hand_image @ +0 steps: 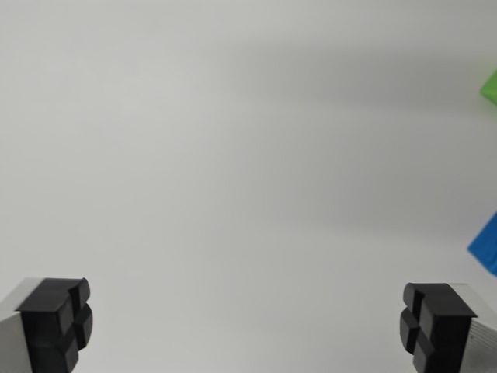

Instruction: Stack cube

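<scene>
1. The gripper point(245, 326) hangs over a plain white surface point(233, 155), its jaws spread wide with nothing between them.
2. One black fingertip point(54, 322) sits at the wrist view's lower left corner, the other at the lower right (both set on grey metal bodies).
3. A blue cube point(486, 245) is cut off by the wrist view's right edge, just above the right fingertip and apart from it.
4. A green cube point(490, 86) shows as a small corner higher on the same edge, well apart from the blue one; a soft shadow band lies across the surface to its left.
</scene>
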Action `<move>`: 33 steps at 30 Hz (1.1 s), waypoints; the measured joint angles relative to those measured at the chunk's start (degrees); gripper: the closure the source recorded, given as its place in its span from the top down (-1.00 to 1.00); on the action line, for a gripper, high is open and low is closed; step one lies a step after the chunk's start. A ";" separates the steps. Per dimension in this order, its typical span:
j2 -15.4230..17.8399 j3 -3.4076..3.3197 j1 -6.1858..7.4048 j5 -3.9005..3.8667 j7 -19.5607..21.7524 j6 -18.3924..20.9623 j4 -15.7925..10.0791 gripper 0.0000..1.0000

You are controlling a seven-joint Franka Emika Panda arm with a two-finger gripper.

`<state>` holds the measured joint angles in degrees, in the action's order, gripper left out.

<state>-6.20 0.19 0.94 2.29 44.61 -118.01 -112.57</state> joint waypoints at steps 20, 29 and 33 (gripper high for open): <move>0.00 -0.10 -0.07 0.00 0.03 -0.06 -0.19 1.00; 0.01 -0.48 -0.26 0.00 0.14 -0.99 -1.19 1.00; 0.02 -0.70 -0.45 0.00 0.22 -1.56 -1.80 1.00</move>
<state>-6.18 -0.51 0.49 2.29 44.83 -119.56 -114.37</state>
